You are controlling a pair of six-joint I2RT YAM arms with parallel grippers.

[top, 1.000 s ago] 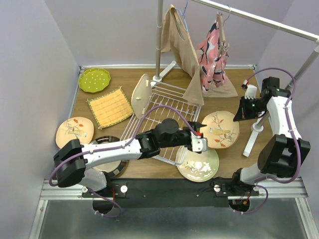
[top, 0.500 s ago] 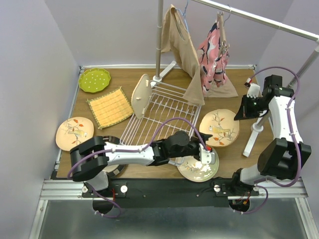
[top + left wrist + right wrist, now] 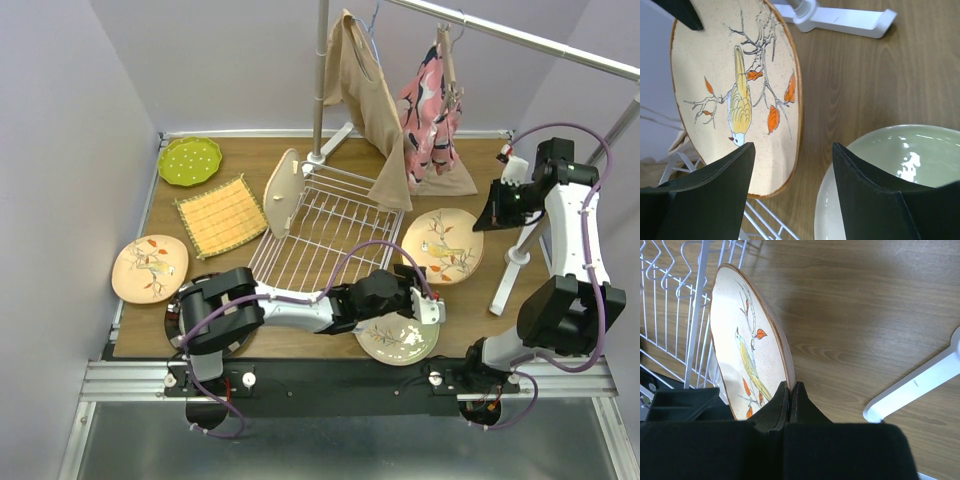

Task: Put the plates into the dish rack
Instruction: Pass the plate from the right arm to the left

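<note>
So far only one cream round plate (image 3: 283,190) stands in the white wire dish rack (image 3: 320,225); one is held up in my right gripper and the others lie on the wooden desk (image 3: 245,160). My left fingers (image 3: 875,200) hang spread over the pale-green glazed plate (image 3: 400,340) at the near edge. My right fingers (image 3: 775,410) are pressed together, holding a bird plate.

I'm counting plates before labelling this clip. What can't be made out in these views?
Top view: the dark-rimmed plate is mostly under the left arm.
Top view: the hanging tan garment covers the dish rack's far right corner.
Left wrist view: the bottom edge cuts the pale-green plate; whether the open left gripper touches it is unclear.
Right wrist view: the shut right gripper hides the bird plate's lower rim.
</note>
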